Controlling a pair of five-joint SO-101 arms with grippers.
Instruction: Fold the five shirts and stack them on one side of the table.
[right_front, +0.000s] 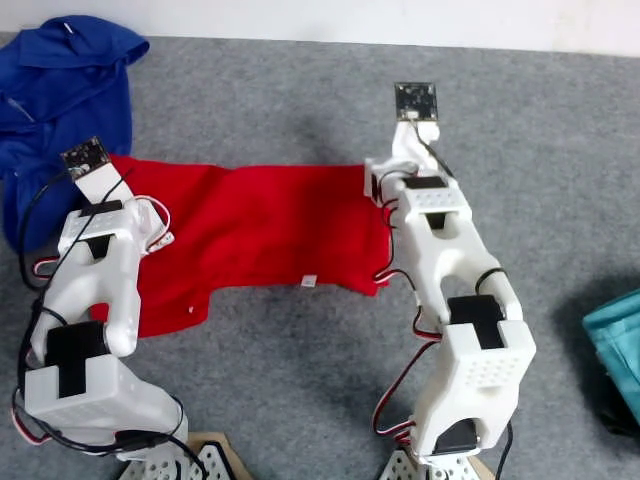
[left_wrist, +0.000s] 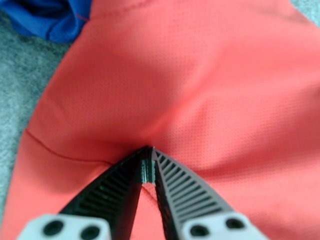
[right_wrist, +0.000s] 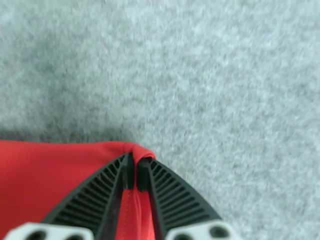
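Note:
A red shirt (right_front: 255, 225) lies spread across the grey table between the two arms. My left gripper (left_wrist: 146, 165) is shut on a pinch of the red shirt (left_wrist: 200, 90) near its left end; in the high view that arm (right_front: 95, 230) stands over the shirt's left part. My right gripper (right_wrist: 134, 167) is shut on the red shirt's corner (right_wrist: 60, 175) at its right edge, and its arm (right_front: 430, 215) rises beside that edge. A crumpled blue shirt (right_front: 60, 90) sits at the far left, also seen as blue shirt (left_wrist: 47, 17) beyond the red cloth.
A teal shirt (right_front: 620, 345) lies at the right edge of the table. Bare grey felt (right_front: 300, 380) stretches in front of the red shirt and across the far right (right_front: 540, 130).

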